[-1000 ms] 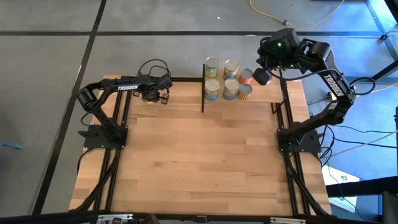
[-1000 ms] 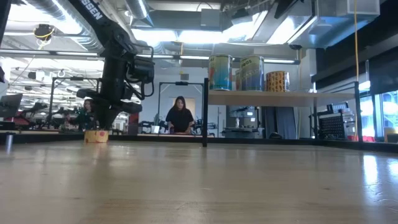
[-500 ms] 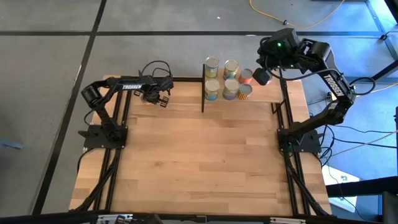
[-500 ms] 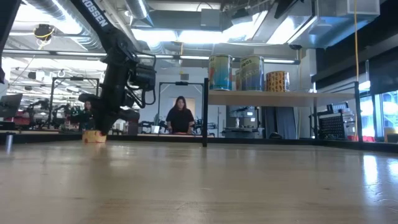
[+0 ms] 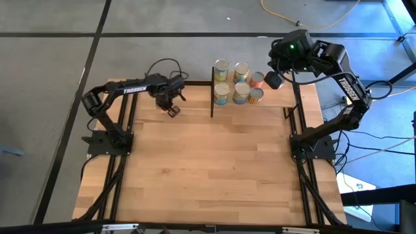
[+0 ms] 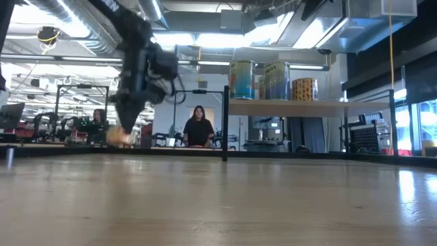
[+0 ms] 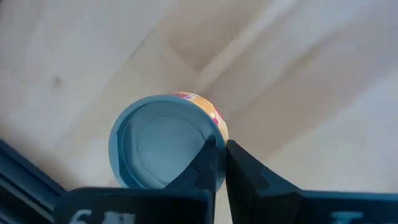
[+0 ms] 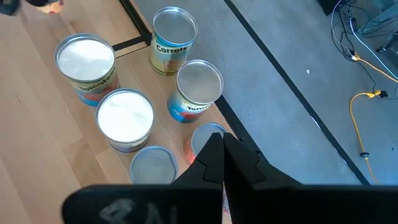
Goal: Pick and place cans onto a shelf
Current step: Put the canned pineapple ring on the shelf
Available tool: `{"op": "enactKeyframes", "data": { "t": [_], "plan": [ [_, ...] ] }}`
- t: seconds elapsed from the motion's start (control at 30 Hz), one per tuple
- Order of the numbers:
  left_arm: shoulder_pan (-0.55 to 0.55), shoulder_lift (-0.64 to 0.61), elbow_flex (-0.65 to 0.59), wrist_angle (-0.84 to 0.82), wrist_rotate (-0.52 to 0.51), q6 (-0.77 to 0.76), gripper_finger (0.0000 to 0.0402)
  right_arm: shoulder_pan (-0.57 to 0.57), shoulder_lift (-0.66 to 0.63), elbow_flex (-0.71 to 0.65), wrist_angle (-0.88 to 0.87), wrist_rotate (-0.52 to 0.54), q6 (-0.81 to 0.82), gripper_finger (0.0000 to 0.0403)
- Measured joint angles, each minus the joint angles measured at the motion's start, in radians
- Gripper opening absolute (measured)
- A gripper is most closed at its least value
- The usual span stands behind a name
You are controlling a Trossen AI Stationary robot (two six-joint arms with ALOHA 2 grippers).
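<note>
The left gripper (image 5: 170, 104) held a small can (image 7: 163, 149) by its rim, fingers closed on it, just above the table (image 5: 214, 169) and left of the shelf (image 5: 276, 99). The right gripper (image 5: 275, 80), fingers together, hovered over the shelf's cans (image 5: 235, 83).

Light-wood shelf (image 5: 279, 97), silver-topped cans (image 8: 174, 28), orange-yellow can (image 7: 163, 149), dark fingers (image 7: 249, 180)
</note>
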Motion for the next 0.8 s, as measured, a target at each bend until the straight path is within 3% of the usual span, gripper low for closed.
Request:
{"op": "enactKeyframes", "data": {
  "t": [0.13, 0.3, 0.53, 0.8],
  "plan": [
    [-0.093, -0.009, 0.110, -0.107, 0.027, 0.209, 0.0007, 0.000, 0.000, 0.000, 0.000, 0.000, 0.000, 0.0000],
    [-0.240, -0.011, 0.247, -0.194, 0.011, 0.341, 0.0007, 0.000, 0.000, 0.000, -0.001, 0.000, 0.000, 0.0000],
    [-0.456, -0.012, 0.388, -0.201, -0.023, 0.345, 0.0007, 0.000, 0.000, 0.000, -0.007, -0.002, 0.000, 0.0000],
    [-0.669, -0.010, 0.428, -0.160, -0.095, 0.308, 0.0007, 0.000, 0.000, 0.000, -0.022, -0.046, 0.000, 0.0000]
  ]
}}
